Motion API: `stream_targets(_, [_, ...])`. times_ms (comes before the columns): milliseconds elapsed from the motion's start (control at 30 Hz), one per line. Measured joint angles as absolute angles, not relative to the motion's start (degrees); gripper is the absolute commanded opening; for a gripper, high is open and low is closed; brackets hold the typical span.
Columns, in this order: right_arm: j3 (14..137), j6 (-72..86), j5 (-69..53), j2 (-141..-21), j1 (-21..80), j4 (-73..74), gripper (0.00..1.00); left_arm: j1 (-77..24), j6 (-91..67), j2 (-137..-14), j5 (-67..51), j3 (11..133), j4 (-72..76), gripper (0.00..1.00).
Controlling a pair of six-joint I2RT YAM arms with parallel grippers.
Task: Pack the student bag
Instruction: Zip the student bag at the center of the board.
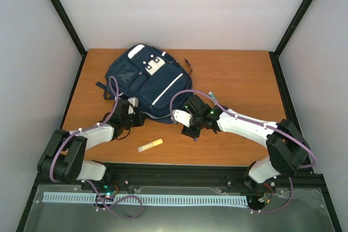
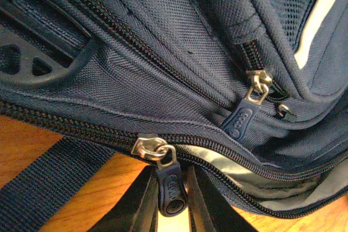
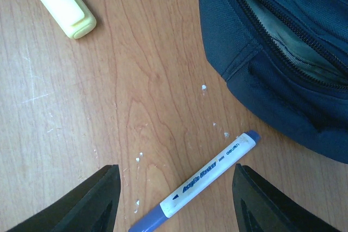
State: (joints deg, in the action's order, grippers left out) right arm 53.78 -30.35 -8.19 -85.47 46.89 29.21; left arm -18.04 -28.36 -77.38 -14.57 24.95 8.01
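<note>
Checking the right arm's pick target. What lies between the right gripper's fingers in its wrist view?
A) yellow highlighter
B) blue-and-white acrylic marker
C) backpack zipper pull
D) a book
B: the acrylic marker lies on the wooden table between the fingers of the open right gripper, while the yellow highlighter sits apart at that view's upper left.

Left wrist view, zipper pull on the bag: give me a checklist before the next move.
1. Zipper pull between the left end effector fingers, touched on both sides: ok.
2. Bag opening wide enough to pack: cannot tell; only a slit of grey lining shows.
3. Right end effector open above the marker: ok.
4. Marker flat on the table, near the bag but not touching: ok.
5. Highlighter apart from the bag, nothing on it: ok.
</note>
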Motion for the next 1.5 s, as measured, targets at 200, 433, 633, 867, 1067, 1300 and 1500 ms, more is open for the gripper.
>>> stream_targets(200, [53.8,-30.3,-8.2,-85.5,46.9,29.3,0.58,-18.0,-29.9,-77.4,-13.9,24.9,6.6,0.04])
stream_targets(433, [53.8,-30.3,-8.2,-85.5,46.9,29.4,0.58,-18.2,-31.5,-72.6,-13.9,24.9,2.3,0.01])
stream_targets(633, [53.8,-30.3,-8.2,-85.5,46.9,29.4,0.58,-20.7,-32.2,-73.4,-16.8,25.1,1.6,0.01])
stream_targets(867, [53.8,-30.3,-8.2,-85.8,46.9,29.4,0.58,-25.4,-33.5,-79.0,-21.1,27.0,3.7,0.02])
stream_targets(1067, [53.8,-29.8,-7.9,-86.2,46.9,29.4,0.58,-27.4,-34.4,-82.5,-25.3,28.7,6.7,0.03])
stream_targets(1300, [54.1,-27.3,-7.6,-87.5,45.7,29.3,0.55,-27.7,-35.1,-88.0,-27.2,32.9,6.6,0.3])
stream_targets(1500, [56.7,-23.3,-8.4,-89.0,45.3,29.4,0.53,-28.1,-33.6,-84.8,-27.1,36.2,0.1,0.51])
